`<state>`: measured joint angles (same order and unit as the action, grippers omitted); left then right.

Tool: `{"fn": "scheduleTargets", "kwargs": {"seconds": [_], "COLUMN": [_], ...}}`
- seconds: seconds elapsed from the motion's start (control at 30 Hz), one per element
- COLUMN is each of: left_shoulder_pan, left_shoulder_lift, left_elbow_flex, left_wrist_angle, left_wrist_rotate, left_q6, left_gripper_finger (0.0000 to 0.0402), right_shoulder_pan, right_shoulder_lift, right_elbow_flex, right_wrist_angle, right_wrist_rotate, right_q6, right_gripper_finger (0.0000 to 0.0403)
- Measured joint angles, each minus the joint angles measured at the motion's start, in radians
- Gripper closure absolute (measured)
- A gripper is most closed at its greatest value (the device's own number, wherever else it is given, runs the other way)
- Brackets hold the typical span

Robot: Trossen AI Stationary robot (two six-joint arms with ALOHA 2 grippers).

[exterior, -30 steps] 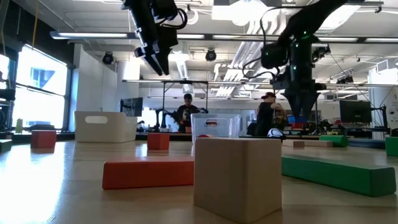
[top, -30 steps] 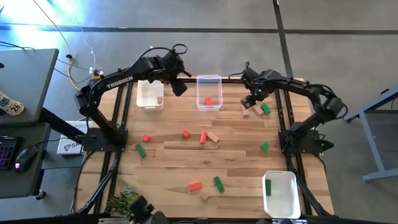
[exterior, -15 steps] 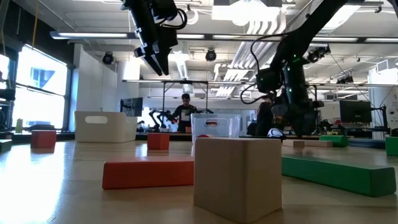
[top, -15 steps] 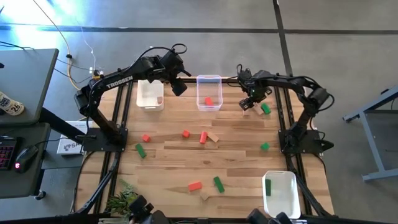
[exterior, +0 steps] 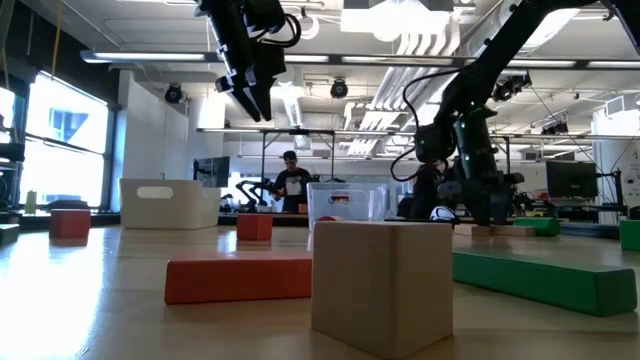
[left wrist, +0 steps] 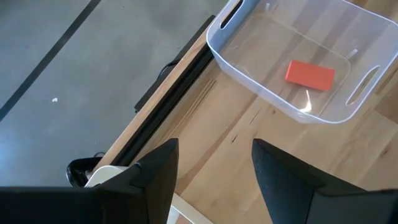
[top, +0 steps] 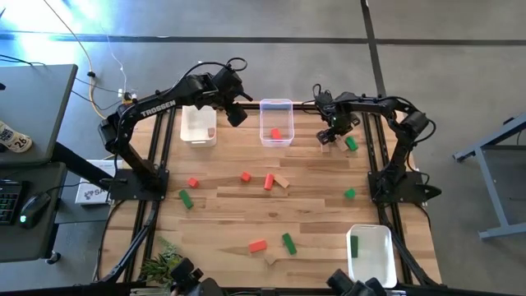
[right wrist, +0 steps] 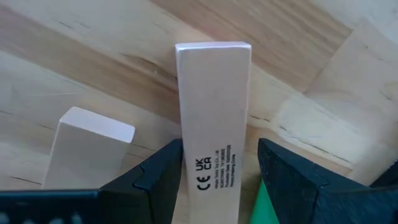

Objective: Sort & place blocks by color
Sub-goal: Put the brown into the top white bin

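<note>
Wooden table (top: 312, 201) with 2 arms. Left gripper (top: 236, 114) hangs high between the white bin (top: 198, 125) and the clear bin (top: 276, 122), fingers apart and empty. Right gripper (top: 329, 136) is low at the table's far right, fingers spread on either side of a pale wood bar (right wrist: 213, 124), not clamped. Remaining blocks (top: 268, 182) lie scattered mid-table; 1 red block (left wrist: 310, 74) sits inside the clear bin.

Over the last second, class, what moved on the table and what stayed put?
The right claw came down near the table's far right corner, its open jaws now on either side of the pale natural-wood bar, not yet gripped. The left claw stayed raised and open; the blocks did not move.
</note>
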<state>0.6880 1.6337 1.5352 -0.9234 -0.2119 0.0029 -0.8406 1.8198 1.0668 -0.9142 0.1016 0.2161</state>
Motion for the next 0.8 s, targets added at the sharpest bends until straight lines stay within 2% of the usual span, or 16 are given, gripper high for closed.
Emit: {"fn": "scheduleTargets", "kwargs": {"seconds": [0.13,0.37,0.6,0.8], "left_shoulder_pan": [0.0,0.0,0.0,0.0], "left_shoulder_lift": [0.0,0.0,0.0,0.0], "left_elbow_flex": [0.0,0.0,0.0,0.0], "left_wrist_angle": [0.0,0.0,0.0,0.0], "left_wrist_rotate": [0.0,0.0,0.007,0.114], "left_q6": [0.0,0.0,0.0,0.0], "left_gripper_finger": [0.0211,0.0211,0.0211,0.0211], "right_shoulder_pan": [0.0,0.0,0.005,0.049], "right_shoulder_lift": [0.0,0.001,0.006,-0.015], "right_elbow_flex": [0.0,0.0,0.031,0.13], "right_wrist_angle": [0.0,-0.008,-0.078,-0.181], "right_wrist_rotate": [-0.005,0.001,-0.006,-0.009], "right_q6": [0.003,0.011,0.01,0.008], "right_gripper_finger": [0.0226,0.0314,0.0315,0.0315]}}
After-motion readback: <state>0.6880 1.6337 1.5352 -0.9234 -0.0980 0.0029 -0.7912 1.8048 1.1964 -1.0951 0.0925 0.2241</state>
